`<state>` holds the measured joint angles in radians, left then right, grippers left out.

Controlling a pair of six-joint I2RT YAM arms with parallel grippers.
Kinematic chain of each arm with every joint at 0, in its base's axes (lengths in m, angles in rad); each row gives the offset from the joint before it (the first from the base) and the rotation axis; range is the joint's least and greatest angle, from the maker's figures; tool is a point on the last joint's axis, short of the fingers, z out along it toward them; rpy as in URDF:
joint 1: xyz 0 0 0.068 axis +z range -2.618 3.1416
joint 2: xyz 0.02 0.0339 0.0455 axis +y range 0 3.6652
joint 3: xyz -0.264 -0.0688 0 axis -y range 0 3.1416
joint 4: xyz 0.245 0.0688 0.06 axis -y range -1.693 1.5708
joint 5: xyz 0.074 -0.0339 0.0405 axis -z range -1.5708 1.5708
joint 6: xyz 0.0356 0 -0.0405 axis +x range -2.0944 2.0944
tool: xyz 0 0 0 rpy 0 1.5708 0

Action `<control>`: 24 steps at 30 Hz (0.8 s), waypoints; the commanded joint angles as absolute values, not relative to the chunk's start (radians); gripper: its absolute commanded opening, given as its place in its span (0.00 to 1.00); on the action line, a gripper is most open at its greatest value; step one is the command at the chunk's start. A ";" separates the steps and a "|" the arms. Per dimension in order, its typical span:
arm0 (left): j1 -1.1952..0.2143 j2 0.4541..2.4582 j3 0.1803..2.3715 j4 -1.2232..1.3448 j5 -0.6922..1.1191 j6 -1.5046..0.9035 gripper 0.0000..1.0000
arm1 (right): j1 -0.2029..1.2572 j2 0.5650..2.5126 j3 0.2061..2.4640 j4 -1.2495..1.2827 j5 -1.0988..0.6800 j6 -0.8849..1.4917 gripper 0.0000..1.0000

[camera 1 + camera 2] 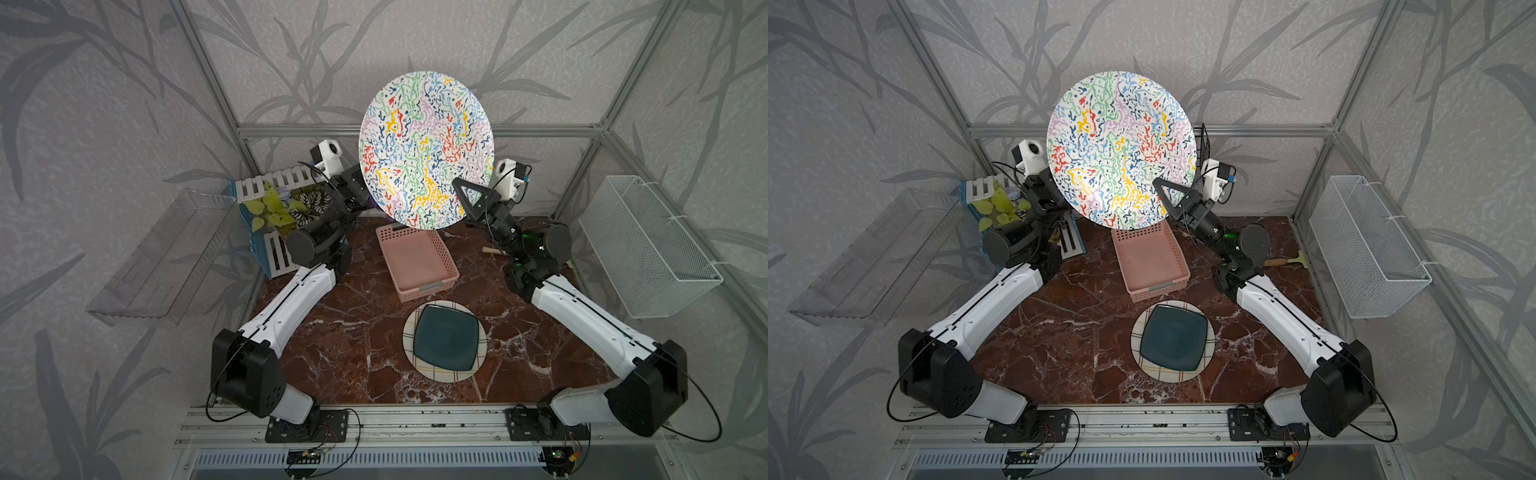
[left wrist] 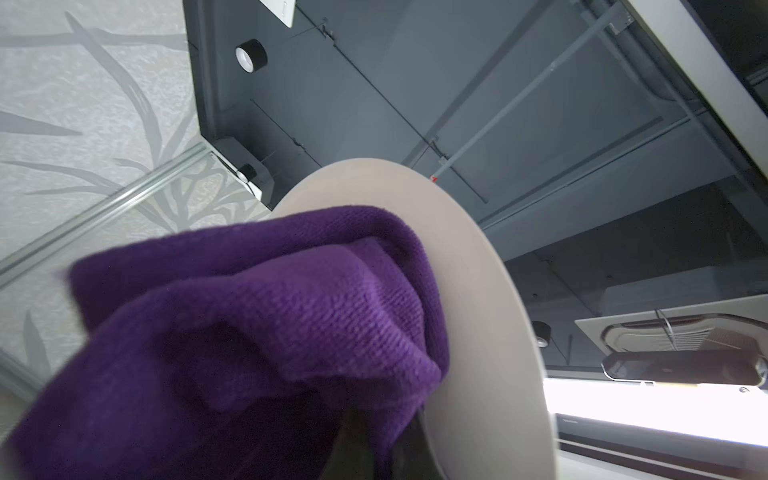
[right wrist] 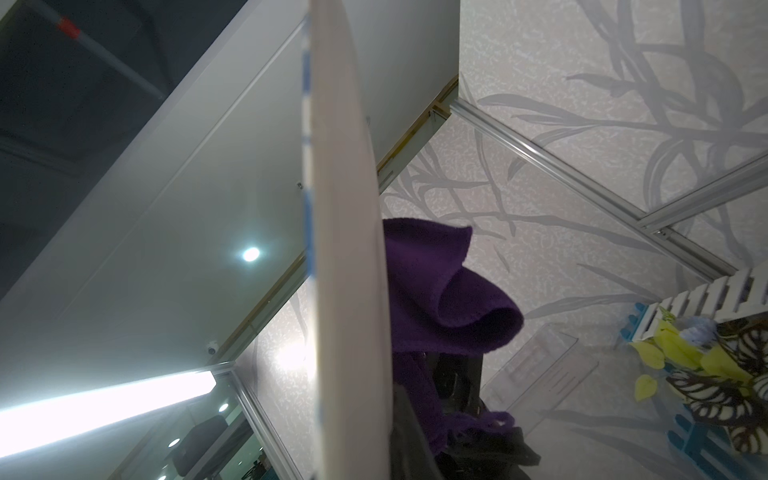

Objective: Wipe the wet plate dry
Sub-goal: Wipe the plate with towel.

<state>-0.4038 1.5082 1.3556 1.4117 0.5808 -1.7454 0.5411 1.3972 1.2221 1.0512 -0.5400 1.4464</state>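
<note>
The right tool point(image 1: 460, 189) is clamped on the rim of the patterned plate point(image 1: 426, 145), holding it upright, high above the pink basket point(image 1: 415, 266) on the desk point(image 1: 332, 357). The left tool point(image 2: 374, 440) is pinched on the purple cloth point(image 2: 257, 324), which is pressed against the plate's plain back.

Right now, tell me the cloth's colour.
The cloth is purple, clearest in the left wrist view.

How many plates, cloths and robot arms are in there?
Plates: 3 (patterned plate, dark square plate, checked round plate)
Cloths: 1 (purple cloth)
Robot arms: 2 (left arm, right arm)
Total: 6
</note>
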 commanded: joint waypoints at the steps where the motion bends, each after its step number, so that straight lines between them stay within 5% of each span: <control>1: -0.488 1.518 1.373 1.514 0.637 -1.753 0.00 | 0.557 1.427 1.249 1.025 -0.557 1.393 0.00; 10: -0.578 1.349 1.075 1.309 0.680 -1.494 0.00 | 0.399 1.518 1.376 0.994 -0.451 1.486 0.00; 13: -0.539 1.198 1.018 0.870 0.656 -1.163 0.00 | 0.339 1.472 1.327 0.914 -0.432 1.449 0.00; 17: -0.563 1.107 1.158 0.179 0.349 -0.586 0.00 | 0.351 1.371 1.244 0.681 -0.427 1.261 0.00; 24: -0.560 1.262 1.276 0.000 0.062 -0.389 0.00 | 0.464 1.330 1.240 0.593 -0.466 1.111 0.00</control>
<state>-0.5564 1.1759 1.2579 0.2310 0.2489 -0.5941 0.4316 1.3941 1.2087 0.5495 -0.4393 1.2118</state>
